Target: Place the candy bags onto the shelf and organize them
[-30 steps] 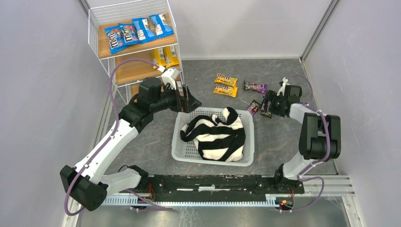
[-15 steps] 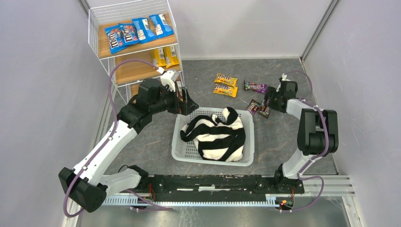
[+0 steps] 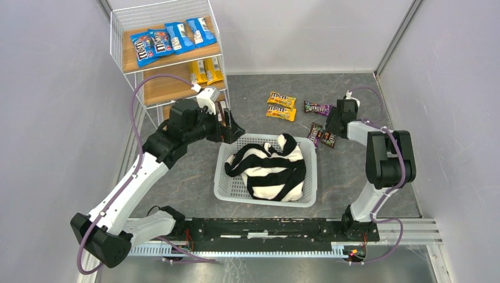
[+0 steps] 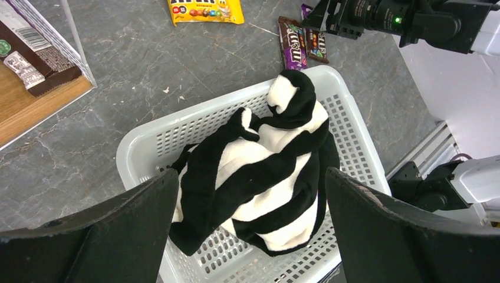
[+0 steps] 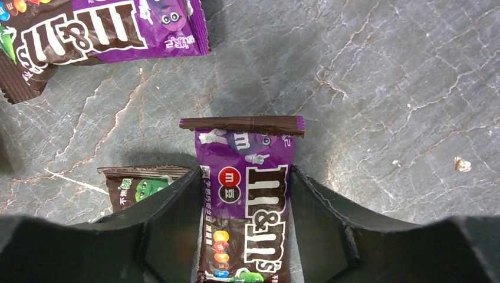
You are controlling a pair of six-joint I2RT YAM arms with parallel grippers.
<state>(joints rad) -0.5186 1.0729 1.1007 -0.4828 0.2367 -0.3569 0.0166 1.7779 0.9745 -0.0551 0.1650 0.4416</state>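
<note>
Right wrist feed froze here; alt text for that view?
A purple-brown glossy candy packet lies on the grey marbled tabletop between the black fingers of the right hand. Two more packets lie to its left, one partly hidden.

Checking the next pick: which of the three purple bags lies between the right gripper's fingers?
The purple bag in the middle of the right wrist view, a finger at each side; the other two lie leftward, outside the right gripper.
</note>
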